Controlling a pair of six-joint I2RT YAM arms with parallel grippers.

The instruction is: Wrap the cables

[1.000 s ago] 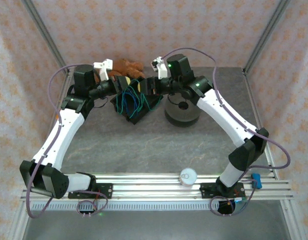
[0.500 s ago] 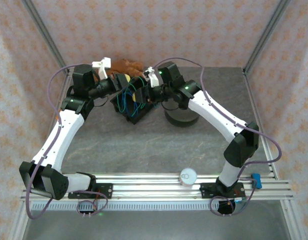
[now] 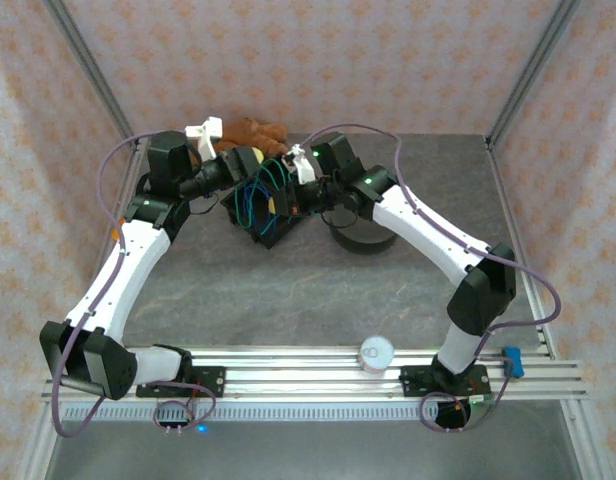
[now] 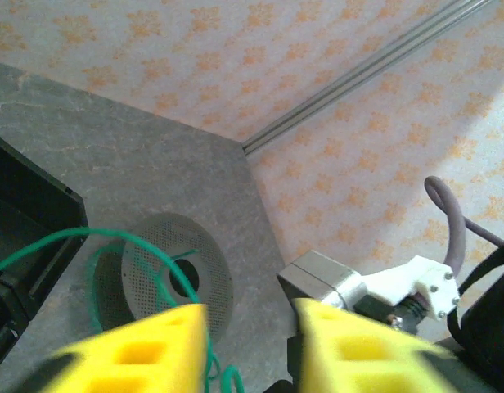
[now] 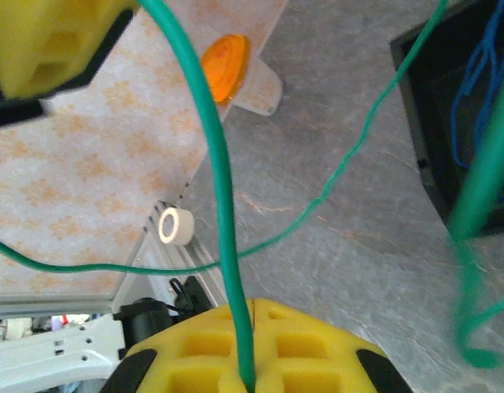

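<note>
One green cable (image 5: 215, 164) is pinched in the right claw (image 5: 252, 327), bottom centre, likely for winding; left claw (image 4: 250, 327) gapes, empty

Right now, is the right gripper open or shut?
Shut. Right wrist view: jaws of the right gripper meet, pinching the green cable in the seam.

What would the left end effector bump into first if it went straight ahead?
Probably the green cable looping just ahead of the left end effector, then the right gripper behind it; depth is hard to judge.
</note>
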